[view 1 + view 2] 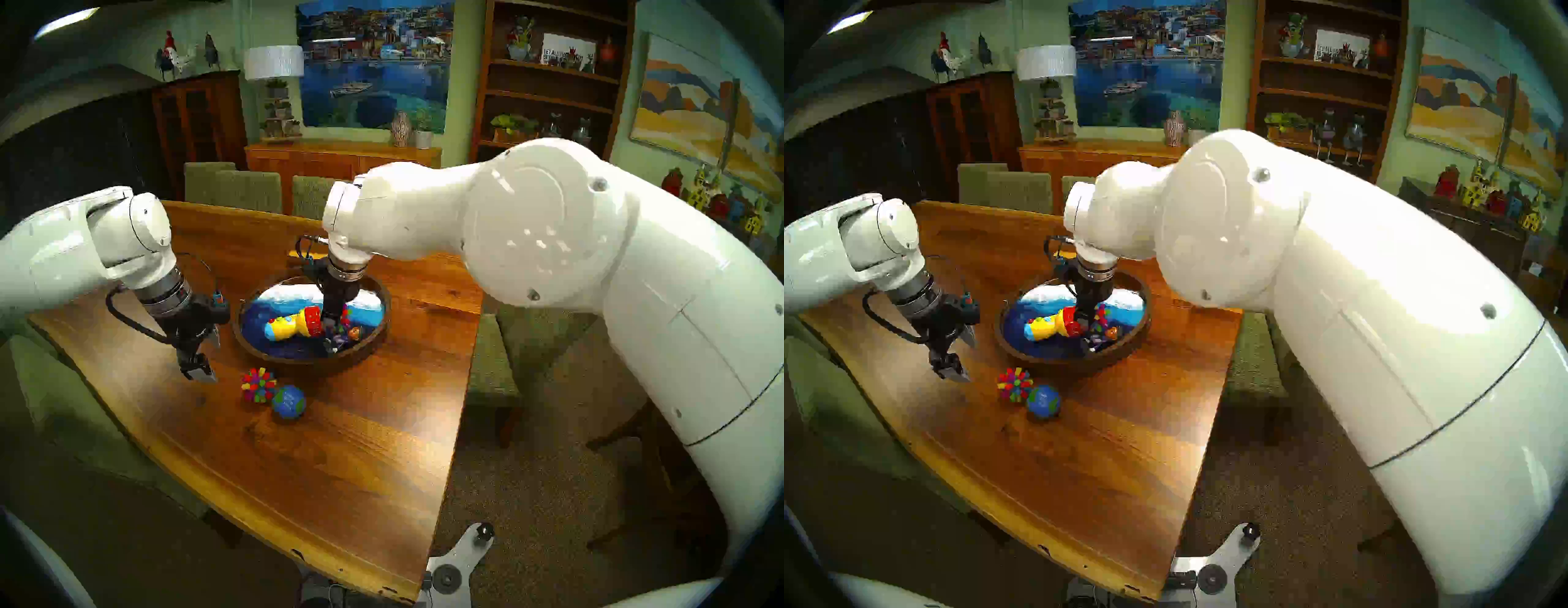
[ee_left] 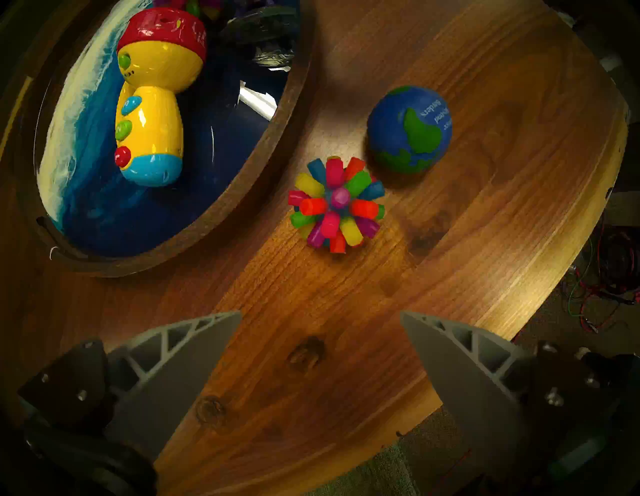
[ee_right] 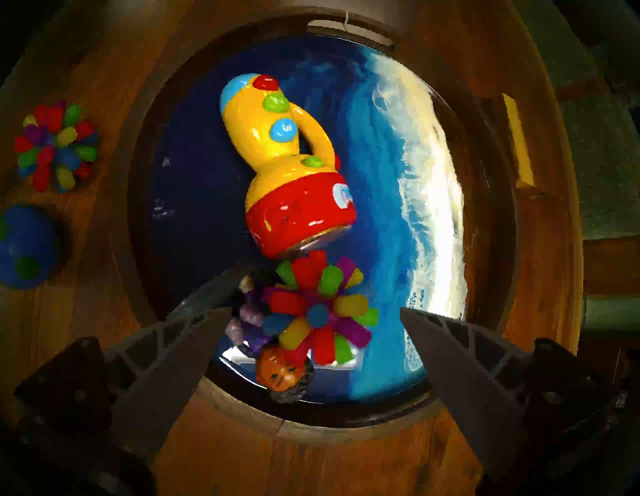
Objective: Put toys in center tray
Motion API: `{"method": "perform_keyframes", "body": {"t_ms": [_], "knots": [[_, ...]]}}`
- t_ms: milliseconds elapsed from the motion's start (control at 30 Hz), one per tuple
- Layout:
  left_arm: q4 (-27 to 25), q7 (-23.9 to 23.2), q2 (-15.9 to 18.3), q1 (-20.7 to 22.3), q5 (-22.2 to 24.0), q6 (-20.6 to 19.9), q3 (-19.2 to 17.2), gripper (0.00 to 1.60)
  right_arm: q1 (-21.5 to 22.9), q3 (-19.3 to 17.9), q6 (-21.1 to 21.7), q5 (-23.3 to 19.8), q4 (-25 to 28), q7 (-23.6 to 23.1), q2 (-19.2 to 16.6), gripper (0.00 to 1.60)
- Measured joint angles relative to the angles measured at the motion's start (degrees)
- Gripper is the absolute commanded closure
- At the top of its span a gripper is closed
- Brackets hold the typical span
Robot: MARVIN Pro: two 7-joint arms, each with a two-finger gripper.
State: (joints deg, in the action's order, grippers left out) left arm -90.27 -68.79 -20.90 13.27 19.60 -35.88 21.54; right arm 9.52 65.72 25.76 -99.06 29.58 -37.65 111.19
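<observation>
The round dark-wood tray (image 1: 309, 360) with a blue and white wave inside sits mid-table. In it lie the yellow-red toy flashlight (image 3: 294, 173), a spiky multicoloured ball (image 3: 320, 313) and a small dark-haired doll (image 3: 281, 375). My right gripper (image 3: 315, 310) hangs open just over that spiky ball, a gap on each side. On the table in front of the tray rest a second spiky ball (image 2: 336, 204) and a blue-green globe ball (image 2: 409, 129), touching or nearly so. My left gripper (image 2: 320, 313) hovers open and empty to their left, above bare wood.
A small light wooden block (image 3: 516, 138) lies just behind the tray. Green upholstered chairs (image 1: 237, 182) stand at the table's far side and another (image 1: 488, 365) at its right edge. The table's near edge (image 1: 297, 547) runs diagonally below the balls.
</observation>
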Motion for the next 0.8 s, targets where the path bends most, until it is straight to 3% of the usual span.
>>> {"method": "perform_keyframes", "body": {"t_ms": [300, 600, 800], "knots": [[0.0, 0.0, 0.0, 0.0, 0.0, 0.0, -0.1, 0.00, -0.8, 1.0, 0.8, 0.6, -4.3, -3.7, 1.0, 0.00], [0.0, 0.0, 0.0, 0.0, 0.0, 0.0, -0.1, 0.00, -0.2, 2.8, 3.0, 2.0, -5.9, -12.9, 1.8, 0.00], [0.0, 0.0, 0.0, 0.1, 0.0, 0.0, -0.2, 0.00, 1.9, 4.4, 5.0, 3.4, -3.4, -19.7, 2.0, 0.00]]}}
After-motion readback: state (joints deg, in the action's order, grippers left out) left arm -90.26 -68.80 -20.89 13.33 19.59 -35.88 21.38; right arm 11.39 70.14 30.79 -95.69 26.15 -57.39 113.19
